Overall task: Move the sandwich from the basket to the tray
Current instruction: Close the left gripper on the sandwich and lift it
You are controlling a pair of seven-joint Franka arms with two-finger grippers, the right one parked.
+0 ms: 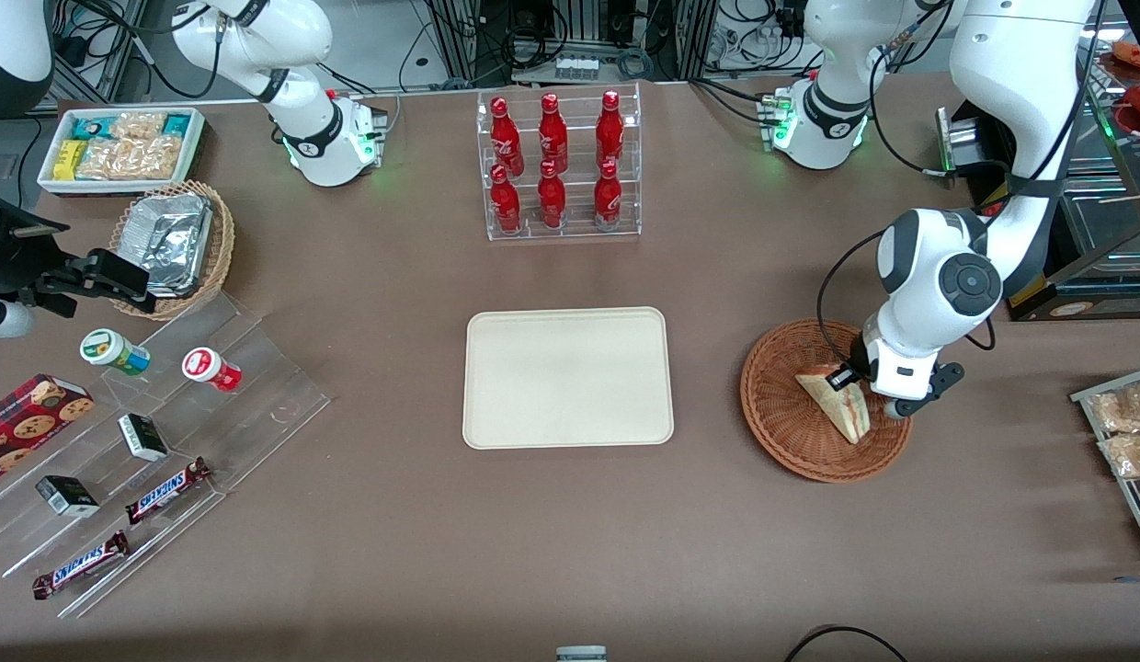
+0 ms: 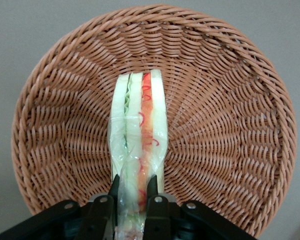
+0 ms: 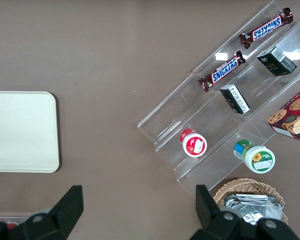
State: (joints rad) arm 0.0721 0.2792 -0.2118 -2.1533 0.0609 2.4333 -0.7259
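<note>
Sandwich (image 2: 139,150) end between tool (image 2: 132,197) fingers, cut off by frame edge.

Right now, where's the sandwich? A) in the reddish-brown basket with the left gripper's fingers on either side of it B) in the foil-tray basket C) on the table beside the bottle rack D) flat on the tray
A: the sandwich sits in the basket, with the gripper closed around its end; the tray holds nothing.

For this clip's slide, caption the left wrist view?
Gripper shut on the wrapped sandwich, standing on edge in the basket.
</note>
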